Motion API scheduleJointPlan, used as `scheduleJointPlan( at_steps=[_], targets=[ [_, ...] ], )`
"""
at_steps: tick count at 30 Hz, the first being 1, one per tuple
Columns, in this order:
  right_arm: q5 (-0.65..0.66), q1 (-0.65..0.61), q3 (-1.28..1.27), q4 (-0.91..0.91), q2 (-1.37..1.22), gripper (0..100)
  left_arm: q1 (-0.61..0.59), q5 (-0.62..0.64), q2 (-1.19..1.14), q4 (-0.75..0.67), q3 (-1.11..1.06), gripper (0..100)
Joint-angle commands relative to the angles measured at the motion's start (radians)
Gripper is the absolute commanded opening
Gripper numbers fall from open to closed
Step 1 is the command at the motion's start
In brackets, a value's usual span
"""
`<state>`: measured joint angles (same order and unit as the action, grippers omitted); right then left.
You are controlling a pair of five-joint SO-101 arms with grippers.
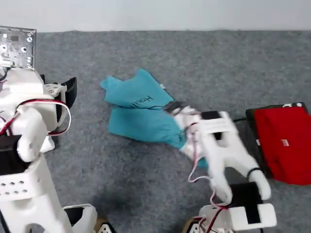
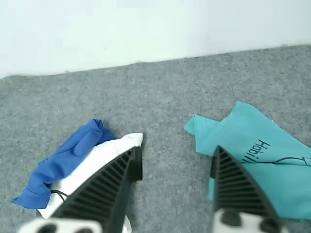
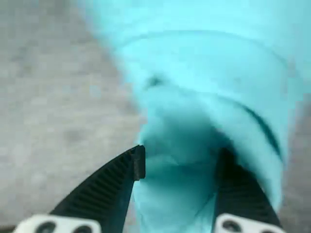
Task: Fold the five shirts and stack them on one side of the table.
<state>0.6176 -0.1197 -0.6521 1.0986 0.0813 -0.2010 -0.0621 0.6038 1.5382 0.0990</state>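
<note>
Right wrist view: your right gripper (image 3: 180,159) stands parted astride the teal shirt (image 3: 204,73); light, limp cloth, so pinch the lower-centre fold.

The white left arm (image 1: 29,131), strung with red and black cables, stands folded upright at one side, its black-fingered left gripper (image 2: 177,156) raised with jaws parted. The white right arm (image 1: 223,145) stretches forward and low, its black-fingered right gripper (image 3: 180,158) tipped downward, jaws likewise parted.
</note>
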Motion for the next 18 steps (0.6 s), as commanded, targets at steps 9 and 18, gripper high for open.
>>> scheduleJointPlan(
  at_steps=[9, 18],
  targets=[
    [-0.078, 0.271, 0.021, -0.441, 0.041, 24.0, -0.005, 0.011, 0.017, -0.012, 0.002, 24],
    [-0.212, 0.113, 0.328, 0.133, 0.045, 24.0, -0.005, 0.011, 0.017, -0.012, 0.002, 24]
  ],
)
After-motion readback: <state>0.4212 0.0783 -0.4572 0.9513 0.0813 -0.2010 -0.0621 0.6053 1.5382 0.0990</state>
